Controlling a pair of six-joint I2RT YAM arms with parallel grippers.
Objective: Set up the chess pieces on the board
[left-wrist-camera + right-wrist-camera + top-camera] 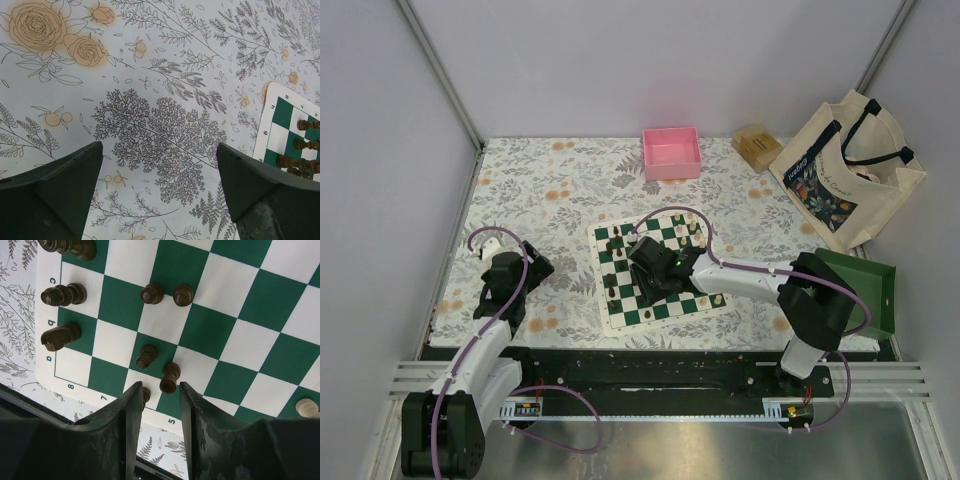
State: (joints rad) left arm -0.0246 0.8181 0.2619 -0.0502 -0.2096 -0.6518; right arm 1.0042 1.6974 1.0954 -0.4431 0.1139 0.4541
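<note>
**Right gripper over the board, nothing in its grasp**

The board (pixel 670 306) lies mid-table on the floral cloth (pixel 540 190), turned a little askew. Dark pieces (pixel 611 280) stand along its left side. A few more stand at the far right corner, cream in colour.

The right gripper (pixel 161 386) hangs over the left half of the board. Its fingers are parted by a narrow gap and clamp nothing.
- A dark pawn (pixel 169 378) stands upright at the mouth of that gap, close against one finger. I cannot tell whether the two touch.
- A second dark piece (pixel 146 396) is half hidden behind the other finger.
- Past them are a dark knight (pixel 60 336) on the edge row and a pair of pawns (pixel 151 293) side by side.
- One cream piece (pixel 306 407) stands well apart from these.

The left gripper (pixel 159 146) is well left of the board, above bare cloth. Its fingers are spread wide with nothing between them.

A pink tray (pixel 671 153) sits at the far edge of the table, a green tray (pixel 865 285) at the right, and a tote bag (pixel 845 170) at the far right.
</note>
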